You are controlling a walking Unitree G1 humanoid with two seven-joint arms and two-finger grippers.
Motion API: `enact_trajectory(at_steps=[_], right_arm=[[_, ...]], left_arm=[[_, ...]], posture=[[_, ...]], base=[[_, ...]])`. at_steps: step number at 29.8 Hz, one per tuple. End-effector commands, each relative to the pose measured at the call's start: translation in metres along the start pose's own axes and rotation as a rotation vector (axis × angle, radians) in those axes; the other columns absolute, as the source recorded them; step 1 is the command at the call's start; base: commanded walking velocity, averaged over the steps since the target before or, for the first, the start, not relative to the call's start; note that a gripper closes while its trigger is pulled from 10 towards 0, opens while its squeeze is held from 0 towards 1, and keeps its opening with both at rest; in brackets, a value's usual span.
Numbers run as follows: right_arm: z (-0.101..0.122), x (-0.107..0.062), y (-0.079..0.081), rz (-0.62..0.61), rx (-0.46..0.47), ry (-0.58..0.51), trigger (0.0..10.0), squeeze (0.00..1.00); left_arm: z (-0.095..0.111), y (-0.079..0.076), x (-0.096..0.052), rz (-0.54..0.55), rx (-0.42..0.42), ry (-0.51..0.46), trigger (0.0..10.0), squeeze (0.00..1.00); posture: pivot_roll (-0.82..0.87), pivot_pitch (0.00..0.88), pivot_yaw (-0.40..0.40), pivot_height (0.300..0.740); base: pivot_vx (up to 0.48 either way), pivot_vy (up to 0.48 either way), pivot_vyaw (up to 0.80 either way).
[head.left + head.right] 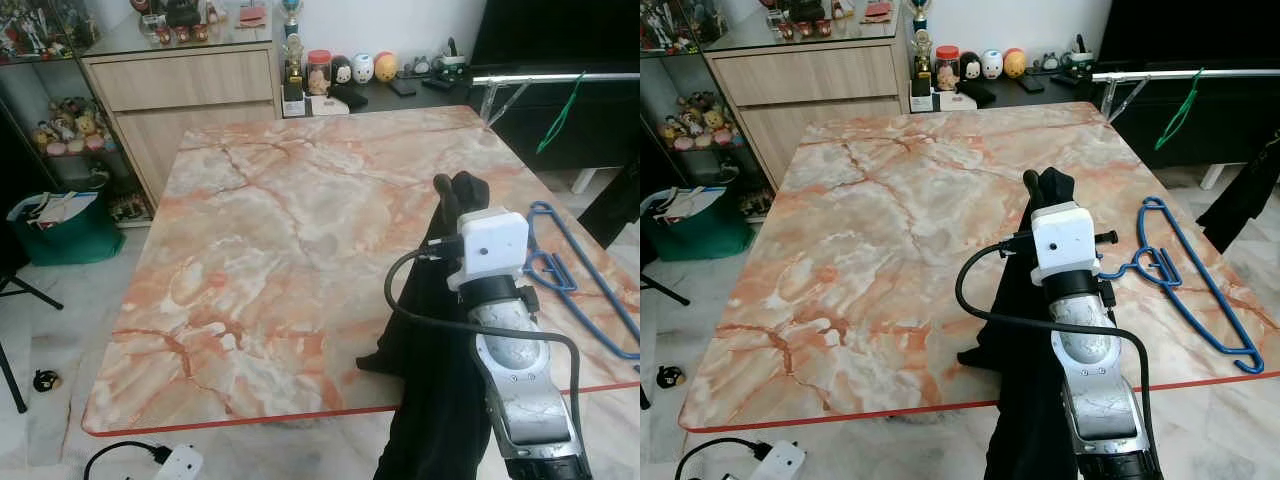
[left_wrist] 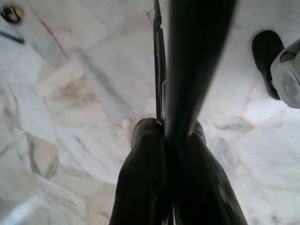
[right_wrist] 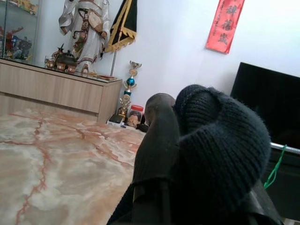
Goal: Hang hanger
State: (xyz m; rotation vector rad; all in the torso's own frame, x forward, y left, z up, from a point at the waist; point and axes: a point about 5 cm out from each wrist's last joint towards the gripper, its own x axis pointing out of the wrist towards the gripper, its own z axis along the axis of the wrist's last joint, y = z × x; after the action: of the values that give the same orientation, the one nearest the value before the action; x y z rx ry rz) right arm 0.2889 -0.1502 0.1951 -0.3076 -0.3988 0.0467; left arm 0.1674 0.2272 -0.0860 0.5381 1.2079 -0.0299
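- Reaching forward over the near edge of the marble table (image 1: 250,230), the right arm holds its gripper (image 1: 1048,186) above the tabletop, fingers pinched on a black knitted garment (image 1: 1025,400) that drapes down past the table edge.
- In the right wrist view the knit (image 3: 220,140) bunches over one black finger (image 3: 157,136).
- The left gripper (image 2: 166,154) hangs low over the pale marble floor tiles (image 2: 70,93), its fingers pressed together around a thin dark rod.
- The blue hanger (image 1: 1185,275) lies flat on the table near its right edge, just beside the right gripper but apart from it.
- A silver rail (image 1: 1150,75) carrying a green hanger (image 1: 1180,108) stands beyond the table's far right corner.
- A wooden cabinet (image 1: 180,90) with figurines stands behind the table.
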Motion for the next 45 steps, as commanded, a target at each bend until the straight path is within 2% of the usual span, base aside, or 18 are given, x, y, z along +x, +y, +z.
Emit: enact_trajectory(at_steps=[1,2,3,6,16,24,26,31,45], right_arm=[[0.012,0.008,0.002,0.005,0.009,-0.067,10.0,0.00],[0.013,0.008,0.003,0.009,0.011,-0.069,10.0,0.00],[0.013,0.008,0.003,0.009,0.011,-0.070,10.0,0.00],[0.013,0.008,0.002,0.006,0.010,-0.069,10.0,0.00],[0.013,0.008,-0.003,-0.002,0.001,-0.071,10.0,0.00],[0.012,0.008,-0.002,-0.002,0.009,-0.068,10.0,0.00],[0.012,0.008,-0.002,-0.002,0.009,-0.067,10.0,0.00],[0.012,0.008,-0.003,-0.005,0.009,-0.066,10.0,0.00],[0.013,0.010,-0.003,-0.007,0.010,-0.069,10.0,0.00]], left_arm=[[-0.005,0.001,0.000,0.007,-0.035,0.034,10.0,0.00],[-0.010,-0.004,0.000,-0.040,-0.154,0.060,10.0,0.00],[-0.011,-0.006,0.000,-0.060,-0.195,0.062,10.0,0.00],[-0.010,-0.007,0.000,-0.082,-0.219,0.055,10.0,0.00],[-0.011,-0.009,-0.001,-0.129,-0.176,0.071,10.0,0.00],[-0.010,-0.010,-0.001,-0.150,-0.186,0.054,10.0,0.00],[-0.010,-0.010,-0.001,-0.160,-0.149,0.063,10.0,0.00],[-0.008,-0.009,-0.001,-0.165,-0.133,0.056,10.0,0.00],[-0.006,-0.007,-0.001,-0.148,-0.154,0.040,10.0,0.00]], posture=[[0.02,0.000,0.039,0.740],[0.01,0.000,0.041,0.740],[0.01,0.000,0.041,0.740],[0.01,0.000,0.043,0.740],[0.01,0.000,0.035,0.740],[0.01,0.000,0.036,0.740],[0.01,0.000,0.037,0.740],[0.01,0.000,0.040,0.740],[0.01,0.000,0.041,0.740]], base=[[0.000,0.000,0.00],[0.000,0.000,0.00],[0.000,0.000,0.00],[0.000,0.000,0.00],[0.000,0.000,0.00],[0.000,0.000,0.00],[0.000,0.000,0.00],[0.000,0.000,0.00],[0.000,0.000,0.00]])
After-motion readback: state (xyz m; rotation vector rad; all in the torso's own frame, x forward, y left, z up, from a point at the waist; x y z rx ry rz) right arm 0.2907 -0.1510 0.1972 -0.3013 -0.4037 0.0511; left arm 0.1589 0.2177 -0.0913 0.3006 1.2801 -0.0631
